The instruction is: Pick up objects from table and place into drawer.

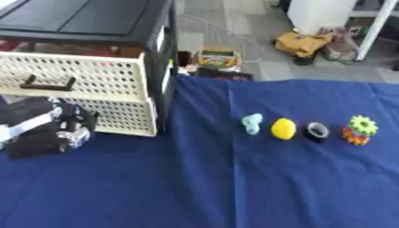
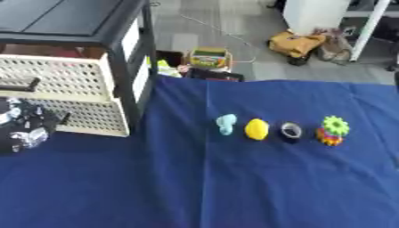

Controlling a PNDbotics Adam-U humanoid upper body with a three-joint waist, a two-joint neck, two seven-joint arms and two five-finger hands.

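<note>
Four small objects sit in a row on the blue cloth (image 1: 234,187); left hand (image 1: 46,129), finger state unclear, hovers near the perforated drawer (image 1: 86,84).

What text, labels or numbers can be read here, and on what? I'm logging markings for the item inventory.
None can be read.
Colourful box on the floor beyond the table: printed front, too blurred to read.
Yellow oval object, pale blue figure, black ring-shaped roll, green and orange gear toy, cream perforated plastic drawer: no visible text.
</note>
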